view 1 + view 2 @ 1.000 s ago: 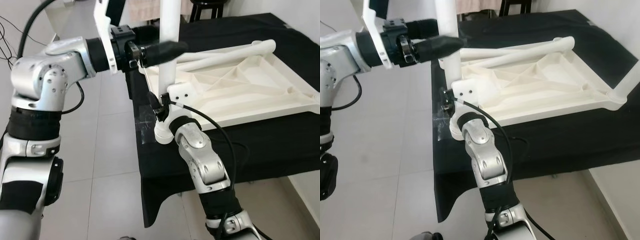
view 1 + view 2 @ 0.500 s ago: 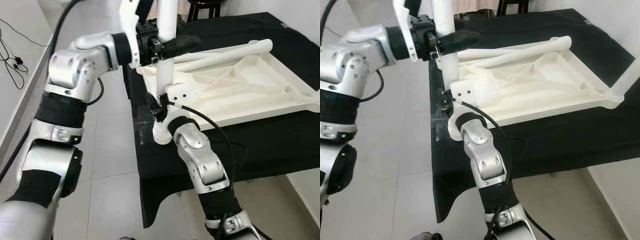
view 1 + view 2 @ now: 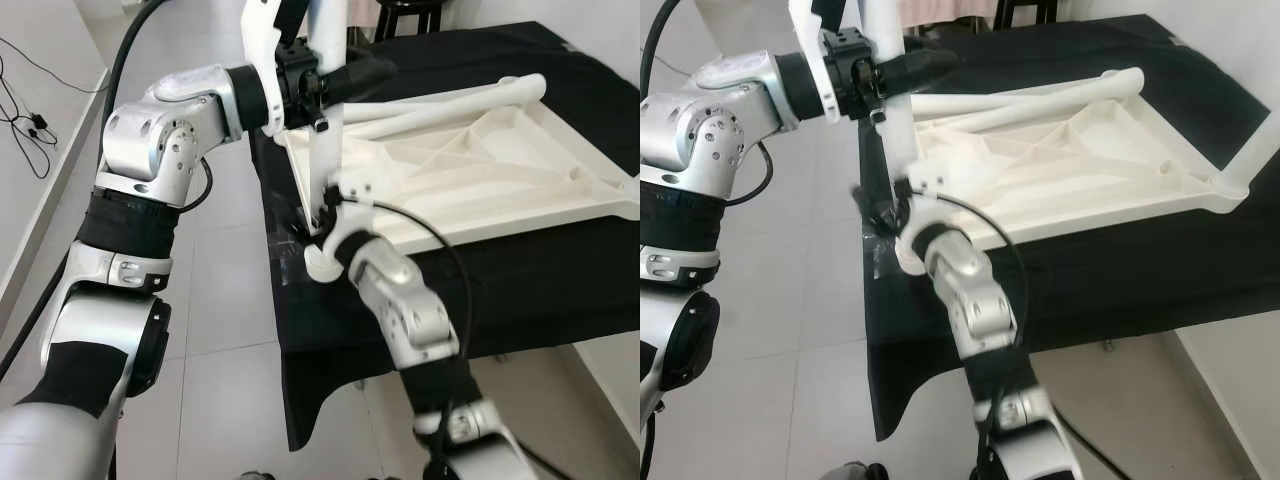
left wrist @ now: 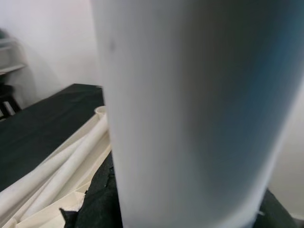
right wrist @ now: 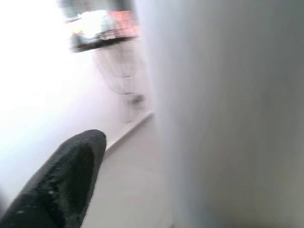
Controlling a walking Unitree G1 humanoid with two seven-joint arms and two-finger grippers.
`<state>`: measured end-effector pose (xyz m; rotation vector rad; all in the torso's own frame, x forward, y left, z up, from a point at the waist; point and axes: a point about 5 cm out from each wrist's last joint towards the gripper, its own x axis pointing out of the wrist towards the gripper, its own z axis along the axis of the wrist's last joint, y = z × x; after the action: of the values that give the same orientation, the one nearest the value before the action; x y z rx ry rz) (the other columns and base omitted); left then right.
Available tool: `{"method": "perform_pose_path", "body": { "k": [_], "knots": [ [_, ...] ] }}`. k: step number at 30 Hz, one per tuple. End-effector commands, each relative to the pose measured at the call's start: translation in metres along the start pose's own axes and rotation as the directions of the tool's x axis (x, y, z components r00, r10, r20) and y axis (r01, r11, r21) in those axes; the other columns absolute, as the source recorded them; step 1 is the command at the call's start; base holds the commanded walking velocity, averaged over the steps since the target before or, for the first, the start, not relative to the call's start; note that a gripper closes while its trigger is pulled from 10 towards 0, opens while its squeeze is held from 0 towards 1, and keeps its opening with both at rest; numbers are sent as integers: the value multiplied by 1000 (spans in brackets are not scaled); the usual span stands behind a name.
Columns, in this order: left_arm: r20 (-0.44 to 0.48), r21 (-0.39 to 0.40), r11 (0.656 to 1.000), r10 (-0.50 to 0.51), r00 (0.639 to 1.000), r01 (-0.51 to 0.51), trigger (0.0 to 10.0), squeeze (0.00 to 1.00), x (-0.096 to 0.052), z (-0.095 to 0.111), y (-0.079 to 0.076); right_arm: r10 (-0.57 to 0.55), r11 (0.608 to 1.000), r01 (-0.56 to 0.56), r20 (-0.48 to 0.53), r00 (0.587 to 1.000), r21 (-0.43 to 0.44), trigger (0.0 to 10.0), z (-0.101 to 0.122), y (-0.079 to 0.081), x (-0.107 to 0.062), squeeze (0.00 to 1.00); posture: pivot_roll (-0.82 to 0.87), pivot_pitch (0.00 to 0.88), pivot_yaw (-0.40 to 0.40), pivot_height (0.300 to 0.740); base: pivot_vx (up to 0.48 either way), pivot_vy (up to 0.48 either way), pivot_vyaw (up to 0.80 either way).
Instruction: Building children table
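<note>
Left gripper [image 3: 335,80] clenched on upright white leg [image 3: 325,150]; right gripper's state indiscernible. Black-draped table [image 3: 520,270], tiled floor [image 3: 215,300].

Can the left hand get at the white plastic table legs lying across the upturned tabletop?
Probably not now: the left hand is closed around the upright white leg, though the lying legs are close by, unobstructed.

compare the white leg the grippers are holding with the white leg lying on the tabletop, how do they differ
The held leg stands upright at the near corner of the upturned tabletop; the loose leg lies flat across it. The left gripper and right gripper are at the held leg; nothing touches the loose leg. Both are plain white tubes.
</note>
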<state>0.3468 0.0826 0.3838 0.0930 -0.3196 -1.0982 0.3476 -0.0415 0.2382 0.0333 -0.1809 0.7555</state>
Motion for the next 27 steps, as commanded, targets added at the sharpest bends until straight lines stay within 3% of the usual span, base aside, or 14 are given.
{"method": "perform_pose_path", "body": {
  "k": [1,2,3,4,6,9,12,13,14,15,21,26,27],
  "knots": [
    [-28,12,999,-38,999,39,0,0,3,-6,-7,163,985,-162,8,987,-59,10000,10,0,7,812,44,152,55,740,0,0,0],
    [-28,12,999,-38,999,39,0,0,3,-6,-7,163,985,-162,8,987,-59,10000,10,0,7,812,44,152,55,740,0,0,0],
    [-28,13,999,-40,999,40,0,0,3,-6,-7,224,971,-225,-27,974,-81,10000,15,-12,8,0,42,153,53,740,0,0,0],
    [-28,13,999,-40,999,40,0,0,3,-6,-7,224,971,-225,-27,974,-81,10000,15,-12,8,0,42,153,53,740,0,0,0],
    [-25,16,999,-46,999,47,0,0,3,-5,-9,328,927,-343,-118,937,-150,10000,20,-29,9,0,45,153,47,740,0,0,0],
    [-23,20,998,-53,998,53,0,0,3,-4,-10,394,894,-421,-175,902,-155,10000,20,-34,9,0,48,154,44,740,0,0,0],
    [-22,22,998,-56,998,57,0,0,3,-3,-11,417,885,-445,-192,888,-139,10000,21,-37,13,0,48,153,43,740,0,0,0],
    [-22,23,998,-57,998,57,0,0,3,-3,-11,424,884,-451,-194,885,-121,4745,22,-39,16,0,48,157,45,740,0,0,0],
    [-22,23,998,-57,998,57,0,0,3,-3,-11,424,884,-451,-194,885,-121,4745,22,-39,16,0,48,157,45,740,0,0,0],
    [-23,24,998,-57,998,57,0,0,3,-3,-11,435,883,-459,-190,880,-100,0,23,-40,17,0,48,157,45,740,0,0,0],
    [-25,33,997,-64,998,65,0,0,3,-3,-14,501,852,-520,-207,840,-49,0,18,-43,16,0,53,157,44,740,0,0,0],
    [-24,42,997,-58,998,58,0,0,3,-4,-13,497,859,-511,-191,846,-28,0,18,-46,15,0,52,158,44,740,0,0,0],
    [-32,55,997,-56,998,58,7098,1000,2,-5,-13,476,872,-488,-187,859,-22,0,16,-48,15,0,50,157,42,740,0,0,0]
  ]
}}
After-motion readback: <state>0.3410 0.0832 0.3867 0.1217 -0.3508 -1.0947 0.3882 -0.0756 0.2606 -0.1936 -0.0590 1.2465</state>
